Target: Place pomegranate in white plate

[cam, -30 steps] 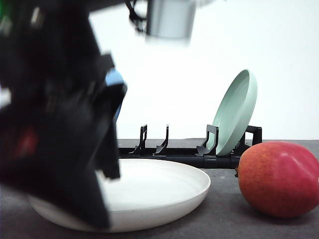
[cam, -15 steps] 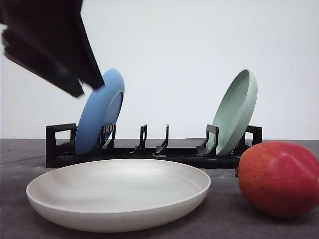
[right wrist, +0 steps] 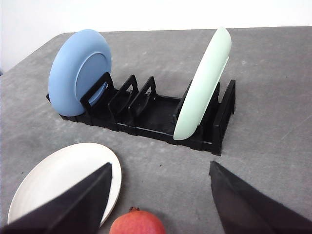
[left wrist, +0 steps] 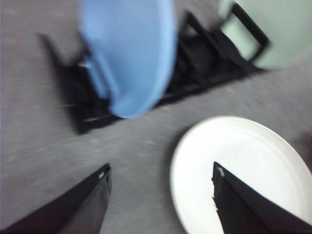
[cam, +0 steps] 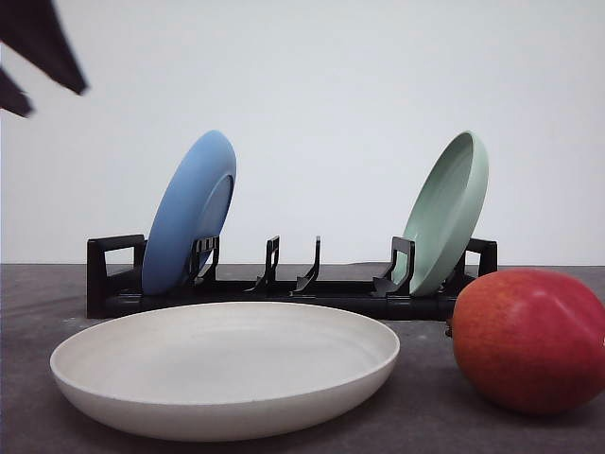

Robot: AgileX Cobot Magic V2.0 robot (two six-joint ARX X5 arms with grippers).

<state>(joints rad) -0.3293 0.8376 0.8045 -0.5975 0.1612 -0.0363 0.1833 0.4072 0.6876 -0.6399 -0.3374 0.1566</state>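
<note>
the pomegranate (cam: 529, 340) is sitting on the grey table (cam: 425, 416), just to the right of the plate (cam: 225, 364) and apart from it, with nothing lying in the plate. in the right wrist view the fruit (right wrist: 137, 222) is lying on the table, well below the right gripper (right wrist: 161, 195) fingers, with the plate (right wrist: 58, 180) beside it; the fingers are spread wide and are not touching it, so the gripper is released. behind the plate a black rack (cam: 284, 284) is standing, holding a blue plate (cam: 189, 213) upright at its left end and a pale green plate (cam: 446, 213) leaning at its right end, with empty slots between them. the left gripper (left wrist: 161, 195) is hanging over the table by the white plate's (left wrist: 243, 170) edge, its fingers apart and gripping nothing; this view is blurred. in the front view a dark blurred part of the left arm (cam: 38, 47) is showing at the top left corner.
</note>
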